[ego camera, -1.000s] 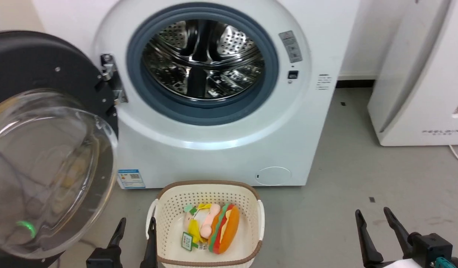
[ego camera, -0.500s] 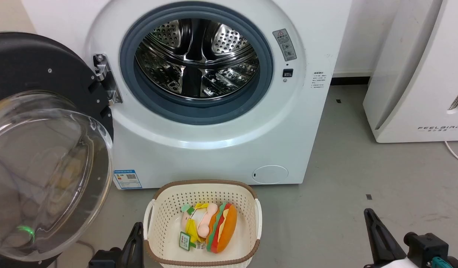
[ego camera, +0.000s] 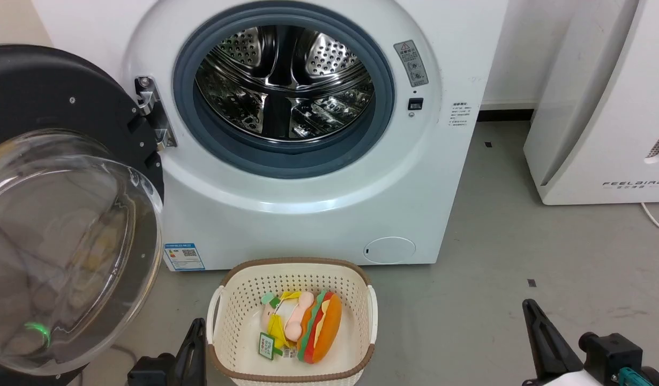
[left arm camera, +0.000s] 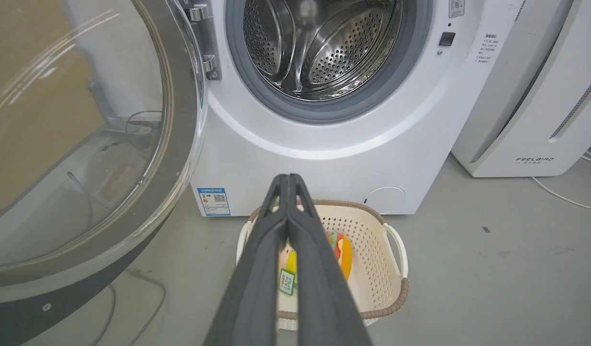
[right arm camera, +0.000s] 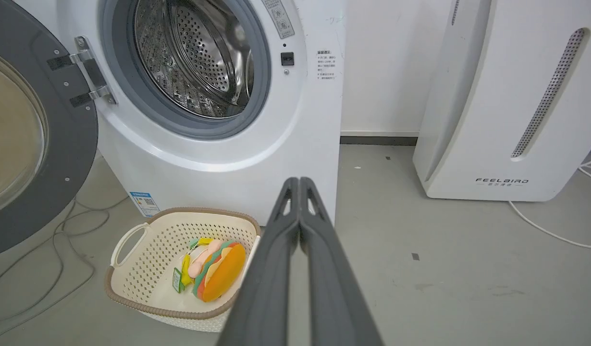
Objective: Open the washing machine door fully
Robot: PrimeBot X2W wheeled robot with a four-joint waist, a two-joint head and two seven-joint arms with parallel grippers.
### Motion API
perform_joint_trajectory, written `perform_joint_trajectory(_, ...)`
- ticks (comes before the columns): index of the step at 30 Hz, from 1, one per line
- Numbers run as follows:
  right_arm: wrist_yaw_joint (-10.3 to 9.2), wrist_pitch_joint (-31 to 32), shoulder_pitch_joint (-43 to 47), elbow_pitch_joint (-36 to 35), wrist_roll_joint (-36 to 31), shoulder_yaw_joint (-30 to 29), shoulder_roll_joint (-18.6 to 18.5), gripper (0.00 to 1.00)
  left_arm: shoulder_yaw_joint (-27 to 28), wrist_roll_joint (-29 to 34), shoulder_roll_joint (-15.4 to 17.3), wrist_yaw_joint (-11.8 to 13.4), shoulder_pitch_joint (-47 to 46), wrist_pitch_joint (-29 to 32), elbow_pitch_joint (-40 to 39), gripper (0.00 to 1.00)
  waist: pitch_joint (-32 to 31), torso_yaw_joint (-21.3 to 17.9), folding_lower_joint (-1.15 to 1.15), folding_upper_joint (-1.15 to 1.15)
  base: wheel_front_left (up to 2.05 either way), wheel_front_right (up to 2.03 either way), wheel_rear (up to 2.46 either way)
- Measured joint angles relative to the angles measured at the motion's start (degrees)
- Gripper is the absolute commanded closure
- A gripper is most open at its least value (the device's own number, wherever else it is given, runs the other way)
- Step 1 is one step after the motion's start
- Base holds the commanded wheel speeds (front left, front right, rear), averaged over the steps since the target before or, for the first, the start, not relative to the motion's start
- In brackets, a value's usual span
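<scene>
The washing machine door (ego camera: 56,91) stands swung far out on its hinge (ego camera: 150,110), ahead and to the left of the left end effector (ego camera: 193,343). It leaves the drum (ego camera: 284,80) of the washing machine (ego camera: 308,214) fully exposed. The opening step looks finished or nearly so.

Both end effectors are low and well apart from the door. The left one's fingers are pressed together on nothing, and so are those of the right end effector (ego camera: 533,316).

If the door has travel left, the next move is probably a light outward push on its black rim by the left arm, steering past the basket (ego camera: 361,300) just to its right.

The white appliance (ego camera: 603,134) ahead of the right end effector reads "FEELBIRD". The blue label (ego camera: 184,257) carries a QR code, and its print and that of the grey warning sticker (ego camera: 412,63) are too small to read.
</scene>
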Motion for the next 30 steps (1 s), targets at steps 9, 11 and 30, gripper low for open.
perform_joint_trajectory(9,0.0,0.48,-0.12,-0.02,-0.19,0.0,0.0,1.0,0.59,0.9,-0.2,-0.23,-0.46,0.58,-0.37,1.0,0.13,0.11,0.0,0.0,0.0,0.0,0.0)
perform_joint_trajectory(11,0.0,0.51,-0.23,-0.03,-0.21,0.0,0.0,1.0,0.69,0.97,-0.22,-0.29,-0.64,0.75,-0.49,1.0,0.16,0.13,0.0,0.0,0.0,0.0,0.0)
perform_joint_trajectory(30,0.0,1.46,-1.25,-0.29,-1.13,0.05,0.0,1.0,1.52,2.44,-0.81,-1.23,-1.48,2.42,-1.53,1.0,0.43,0.35,0.0,0.0,0.0,0.0,0.0)
